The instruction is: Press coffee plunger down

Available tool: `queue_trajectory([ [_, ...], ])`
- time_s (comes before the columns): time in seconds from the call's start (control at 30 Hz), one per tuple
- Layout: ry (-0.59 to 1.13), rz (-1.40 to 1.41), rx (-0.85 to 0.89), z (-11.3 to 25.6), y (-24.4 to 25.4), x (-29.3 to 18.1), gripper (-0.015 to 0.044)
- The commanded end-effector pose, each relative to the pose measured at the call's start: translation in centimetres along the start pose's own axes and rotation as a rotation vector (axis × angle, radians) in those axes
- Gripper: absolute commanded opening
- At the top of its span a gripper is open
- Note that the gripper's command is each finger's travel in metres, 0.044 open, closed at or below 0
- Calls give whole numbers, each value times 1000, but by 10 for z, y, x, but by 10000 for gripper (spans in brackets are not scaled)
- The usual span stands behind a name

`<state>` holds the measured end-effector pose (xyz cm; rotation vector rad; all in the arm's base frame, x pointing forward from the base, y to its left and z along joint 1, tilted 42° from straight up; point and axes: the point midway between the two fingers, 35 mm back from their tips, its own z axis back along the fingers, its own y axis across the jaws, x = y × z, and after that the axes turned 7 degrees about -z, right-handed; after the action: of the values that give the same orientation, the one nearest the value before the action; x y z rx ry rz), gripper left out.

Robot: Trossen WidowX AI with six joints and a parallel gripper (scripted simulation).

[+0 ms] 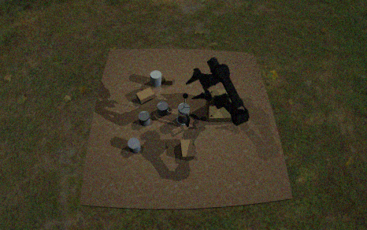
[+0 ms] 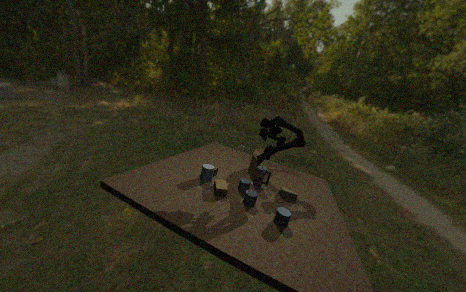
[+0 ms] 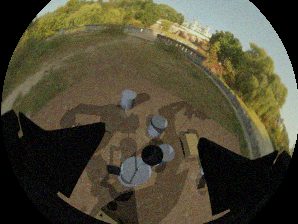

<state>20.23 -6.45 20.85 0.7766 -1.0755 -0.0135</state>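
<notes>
The coffee press point(image 1: 183, 111) point(image 2: 261, 175) point(image 3: 134, 172) stands upright, a glassy cylinder with a pale round lid and a dark side handle. Its round black plunger knob point(image 1: 185, 95) point(image 3: 152, 155) stands well above the lid on a thin rod. My gripper point(image 1: 190, 90) point(image 2: 263, 128) point(image 3: 152, 136) is open and empty, above the press. In the wrist view the knob shows between the spread fingers, a little below the line of their tips. The fingers do not appear to touch it. The exact height gap is hard to judge in the dim light.
Grey cylinders point(image 1: 162, 108) point(image 1: 144, 118) point(image 1: 134, 145) point(image 3: 157, 126) stand beside and beyond the press. A taller pale one point(image 1: 156, 79) point(image 2: 207, 173) stands farther off. Wooden blocks point(image 1: 145, 95) point(image 1: 185, 148) point(image 2: 288, 194) lie around. A wooden box point(image 1: 219, 113) is under the arm.
</notes>
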Motion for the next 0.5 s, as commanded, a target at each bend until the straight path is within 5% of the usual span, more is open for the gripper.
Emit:
queue_trajectory([
  [0.0,-127,-124,-95,25,-16,3,440],
  [0.47,29,-197,39,-3,-17,-44,440],
])
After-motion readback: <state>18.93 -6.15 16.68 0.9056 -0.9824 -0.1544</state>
